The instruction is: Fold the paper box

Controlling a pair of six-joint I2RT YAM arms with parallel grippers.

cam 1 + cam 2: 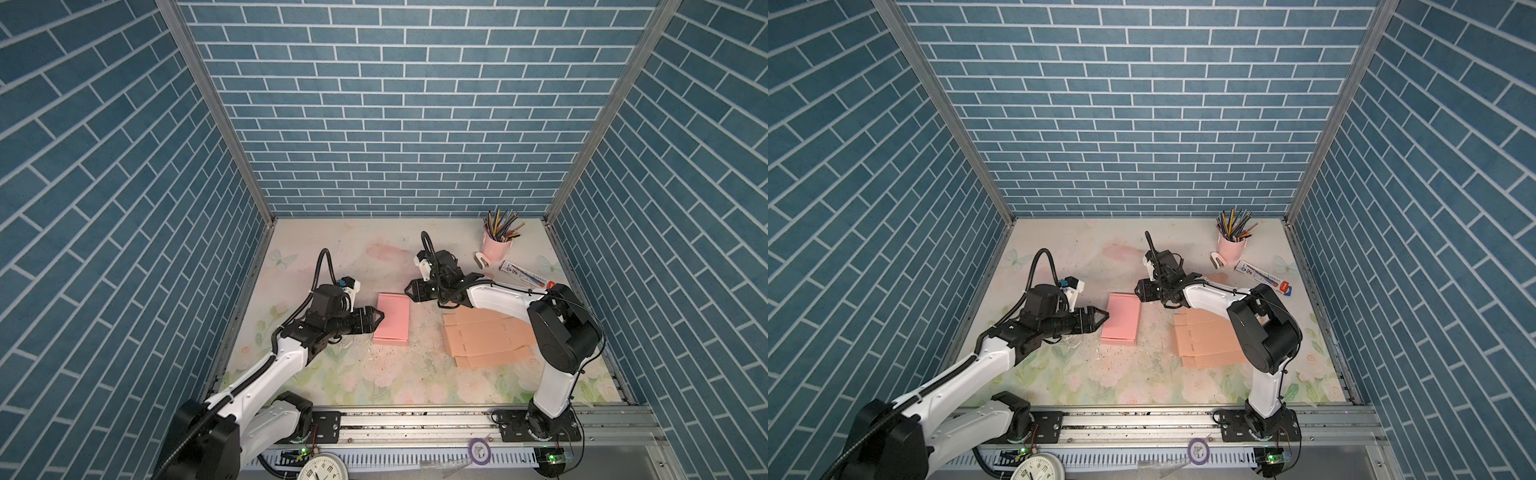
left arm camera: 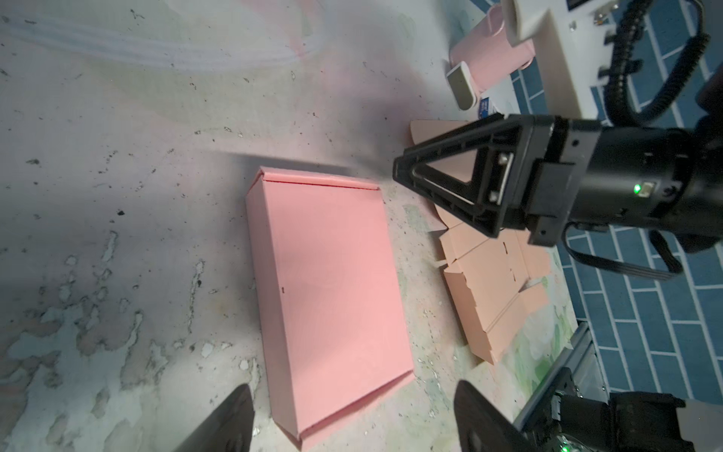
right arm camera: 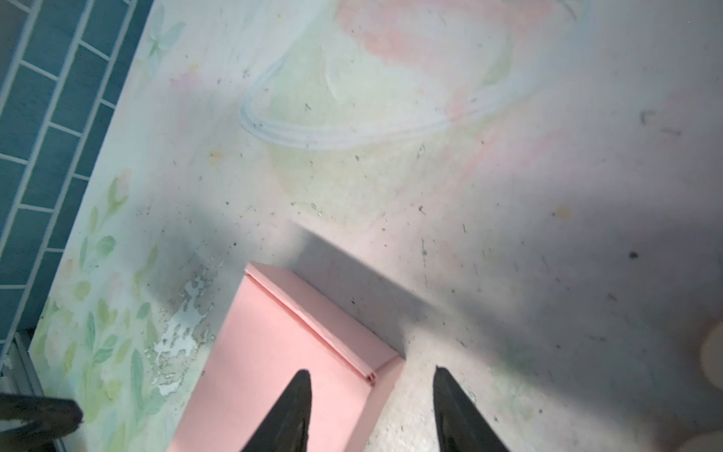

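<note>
- Paper box (image 1: 392,318), pink and closed, lay flat on the surface (image 1: 353,374) between the two arms, left of centre in both top views.
- The left wrist view showed the lid seam at the box's far end, with the right hand (image 2: 395,172) hanging just beside that corner.
- Left hand (image 1: 379,318) was spread wide over the box's left edge and gripped nothing; its wrist view showed a finger on either side of the box's end.
- Right hand was partly open and empty; its own view showed the box corner below its fingers (image 3: 301,391).
- Only the top views showed the pencils (image 1: 500,224) standing in the pink cup (image 1: 496,247) at the back right.
- Flat cardboard sheets (image 1: 486,332) lay stacked right of the box, well apart from it.
- The surface was a worn floral print with flaked patches.
- Blue brick-patterned walls (image 1: 395,104) closed in three sides.
</note>
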